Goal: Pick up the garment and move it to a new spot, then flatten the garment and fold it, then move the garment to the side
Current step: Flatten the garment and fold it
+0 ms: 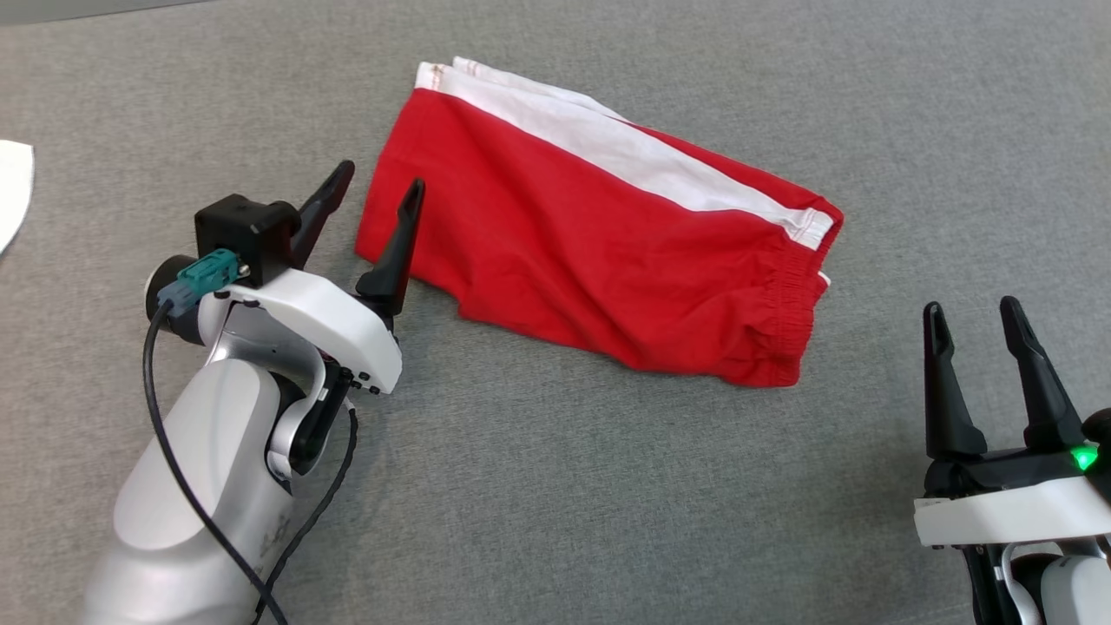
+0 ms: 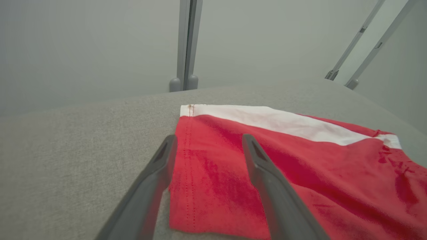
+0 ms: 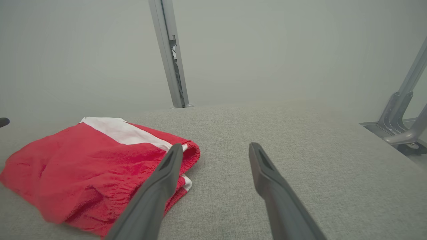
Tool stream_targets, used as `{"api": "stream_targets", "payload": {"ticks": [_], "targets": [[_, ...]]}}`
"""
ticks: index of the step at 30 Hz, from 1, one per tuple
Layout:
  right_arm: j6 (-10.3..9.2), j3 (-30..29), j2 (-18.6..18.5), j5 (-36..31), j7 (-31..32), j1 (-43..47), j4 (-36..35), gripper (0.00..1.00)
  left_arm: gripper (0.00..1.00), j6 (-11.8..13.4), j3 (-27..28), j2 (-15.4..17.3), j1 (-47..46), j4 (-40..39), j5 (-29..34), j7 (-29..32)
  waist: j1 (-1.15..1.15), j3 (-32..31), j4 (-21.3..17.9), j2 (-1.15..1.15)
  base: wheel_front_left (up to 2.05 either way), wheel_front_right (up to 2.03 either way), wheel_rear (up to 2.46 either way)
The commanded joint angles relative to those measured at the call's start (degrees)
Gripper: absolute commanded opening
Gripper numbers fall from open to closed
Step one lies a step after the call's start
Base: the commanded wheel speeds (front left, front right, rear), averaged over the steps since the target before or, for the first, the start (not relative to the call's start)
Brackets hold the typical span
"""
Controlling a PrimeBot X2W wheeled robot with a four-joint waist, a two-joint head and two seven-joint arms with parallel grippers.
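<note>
Garment (image 1: 590, 252): red shorts with a white side stripe, lying flat and doubled over on the grey fabric surface (image 1: 555, 503). It sits in the upper middle of the head view, its long axis running diagonally from upper left to lower right. The gathered elastic waistband is at the lower-right end and the stitched hem at the upper-left end.

Left gripper (image 1: 382, 174): at the hem end, fingers spread wide and empty. In the head view one finger is over bare surface just left of the cloth, and the other is over the red corner. In the left wrist view the hem's stitched edge runs up between the two fingers. Cannot tell whether the tips touch the fabric.

Right gripper (image 1: 970, 305): low at the right, near the waistband end but apart from it, fingers spread wide and empty. In the right wrist view the left finger crosses in front of the waistband corner, and the right finger is over bare surface.

White cloth scrap (image 1: 13, 191): at the far left edge, well apart from the shorts.

Grey metal upright (image 2: 186, 43): beyond the far edge of the surface.
</note>
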Motion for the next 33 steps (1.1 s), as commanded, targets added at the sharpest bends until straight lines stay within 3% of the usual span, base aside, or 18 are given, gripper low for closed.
{"api": "stream_targets", "payload": {"ticks": [1, 7, 15, 16, 17, 18, 27, 33], "targets": [[-0.01, 0.1, -0.1, 0.4, -0.4, -0.5, 0.0, 1.00, 1.00, -0.6, -0.1, -0.1, -1.1, 1.3, -0.4, 0.5, 0.00, 0.6, -0.7, 0.00, 0.00, 0.00, 0.00], [-0.01, 0.4, 0.0, 1.2, -1.5, -1.0, 2.0, 1.00, 1.00, -1.5, -0.5, -0.1, -4.0, 11.8, -1.9, 3.8, 0.00, 1.5, -2.4, 0.00, 0.00, 0.00, 0.00], [-0.01, 0.9, 0.0, 2.2, -2.2, -1.5, 3.1, 1.00, 1.00, -1.9, -2.3, -0.5, -4.9, 17.0, -2.4, 8.2, 0.00, 1.1, -2.4, 0.00, 0.00, 0.00, 0.00], [-0.01, 1.0, 0.0, 2.1, -2.2, -1.5, 3.2, 1.00, 0.70, -1.9, -2.7, -0.5, -5.1, 17.5, -2.3, 9.1, 0.00, 1.0, -2.3, 0.00, 0.00, 0.00, 0.00], [-0.01, 1.2, 0.0, 2.3, -2.3, -1.4, 3.2, 1.00, 0.29, -2.0, -3.0, -0.5, -5.3, 17.6, -2.2, 9.4, 0.00, 0.9, -2.3, 0.00, 0.00, 0.00, 0.00], [-0.01, 1.4, 0.0, 2.4, -2.3, -1.5, 3.2, 1.00, 0.00, -2.0, -3.4, -0.5, -5.3, 17.8, -1.9, 9.9, 0.00, 0.8, -2.2, 0.00, 0.00, 0.00, 0.00], [-0.01, 1.4, 0.0, 2.6, -2.4, -0.9, 3.6, 1.00, 0.00, -0.1, -3.4, -0.4, -2.3, 15.5, -2.1, 8.2, 0.00, -0.5, -1.8, 0.00, 0.00, 0.00, 0.00], [-0.01, 1.6, 0.0, 2.2, -2.4, -0.4, 3.8, 1.00, 0.00, 1.9, -1.7, 0.1, 5.3, 8.5, -3.9, 5.0, 0.00, -2.5, 0.0, 0.00, 0.00, 0.00, 0.00]]}}
